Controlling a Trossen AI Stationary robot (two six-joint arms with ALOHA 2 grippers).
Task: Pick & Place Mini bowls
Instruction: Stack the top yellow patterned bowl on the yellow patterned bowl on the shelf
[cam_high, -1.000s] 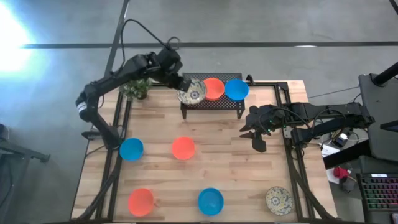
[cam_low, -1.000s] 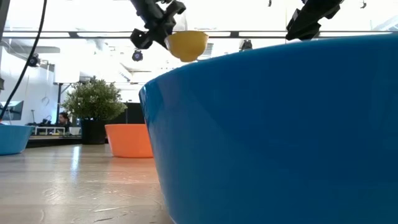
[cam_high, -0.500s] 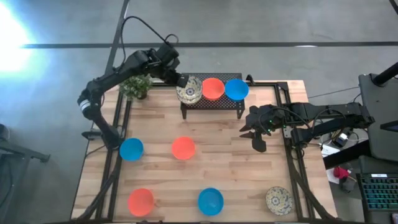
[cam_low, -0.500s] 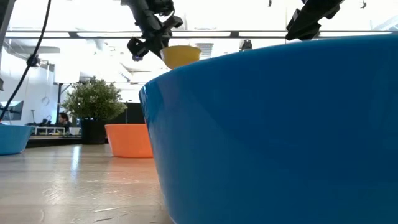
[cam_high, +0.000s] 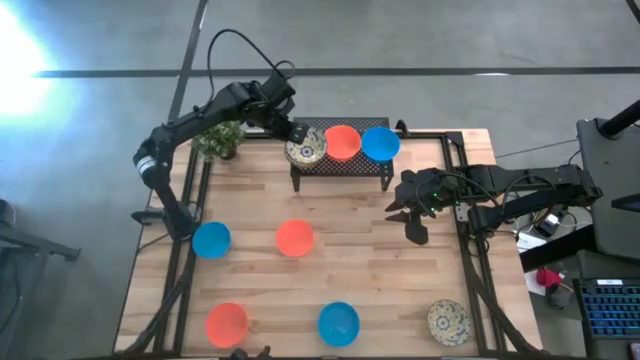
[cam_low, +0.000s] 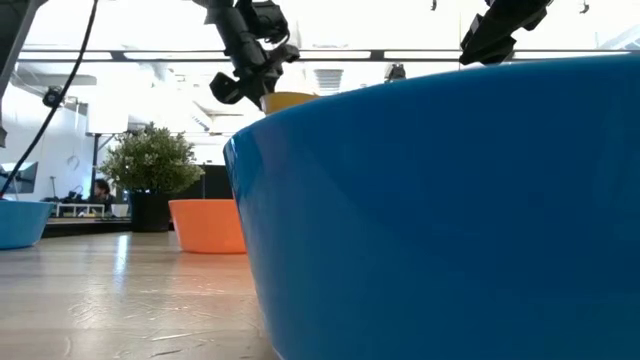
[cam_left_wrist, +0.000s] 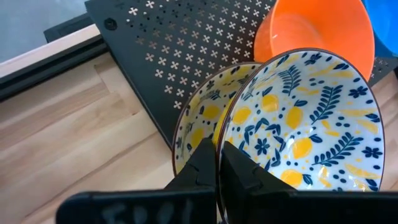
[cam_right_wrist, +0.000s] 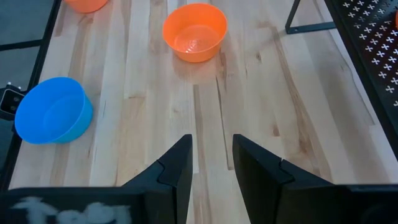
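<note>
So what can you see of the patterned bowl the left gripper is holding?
The patterned bowl is cream inside with yellow lemons and dark blue leaves, a thin dark rim, and looks like glazed ceramic. The left gripper is shut on its rim, holding it tilted over the black mesh rack. It overlaps a second bowl of the same pattern on the rack, beside an orange bowl; whether they touch is unclear.

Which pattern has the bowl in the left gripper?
Yellow lemons and dark blue leaves on cream bowl, clearest in the left wrist view.
</note>
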